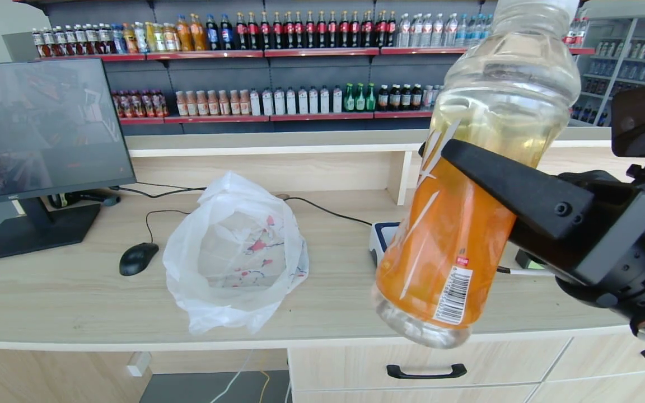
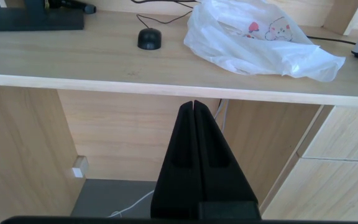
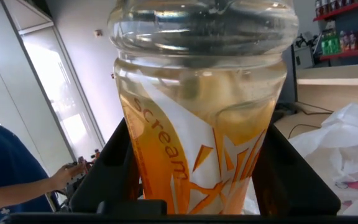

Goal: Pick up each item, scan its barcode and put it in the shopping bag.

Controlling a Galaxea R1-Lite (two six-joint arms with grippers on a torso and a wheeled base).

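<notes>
The right tool point(image 1: 468, 165) clamps the orange bottle point(image 1: 468, 224) right of the shopping bag point(image 1: 235, 252); the left tool point(image 2: 194, 124), fingers together, hangs lower than the bag.

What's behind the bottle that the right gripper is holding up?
A corner of a white and blue device on the counter shows behind the bottle in the right gripper. The bottle covers the rest of it.

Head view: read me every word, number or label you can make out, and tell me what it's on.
Nothing here is clear enough to quote.
Barcode sticker on the bottle: digits too small to read.
Small red tag above it: too small.
Logo on the monitor frame: too small.
Labels on the shelf bottles: too small.
</notes>
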